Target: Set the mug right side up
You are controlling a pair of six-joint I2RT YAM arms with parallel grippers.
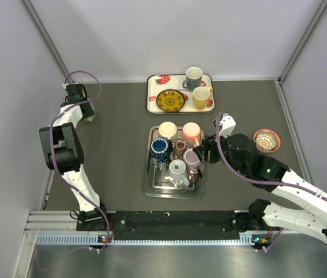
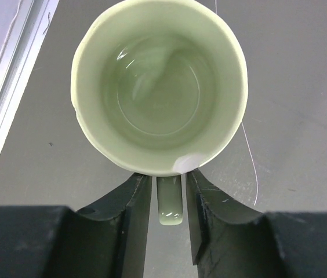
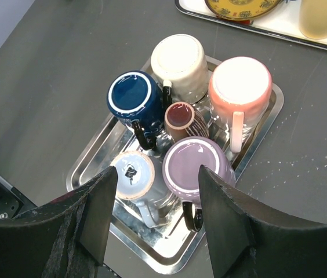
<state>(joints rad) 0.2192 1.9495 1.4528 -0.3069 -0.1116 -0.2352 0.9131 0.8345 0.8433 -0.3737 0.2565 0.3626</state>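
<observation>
A pale green mug stands on the dark table with its mouth up, seen from above in the left wrist view. Its handle points back between my left gripper, whose jaws flank it with a thin gap on each side. From the top camera this left gripper is at the far left and hides all but a sliver of the mug. My right gripper hangs open and holds nothing, above a purple mug and a light blue mug, both bottom up.
A steel tray mid-table holds several upturned mugs, among them dark blue, cream and pink. Behind it a white strawberry tray carries a yellow plate and two upright mugs. A patterned bowl sits at right.
</observation>
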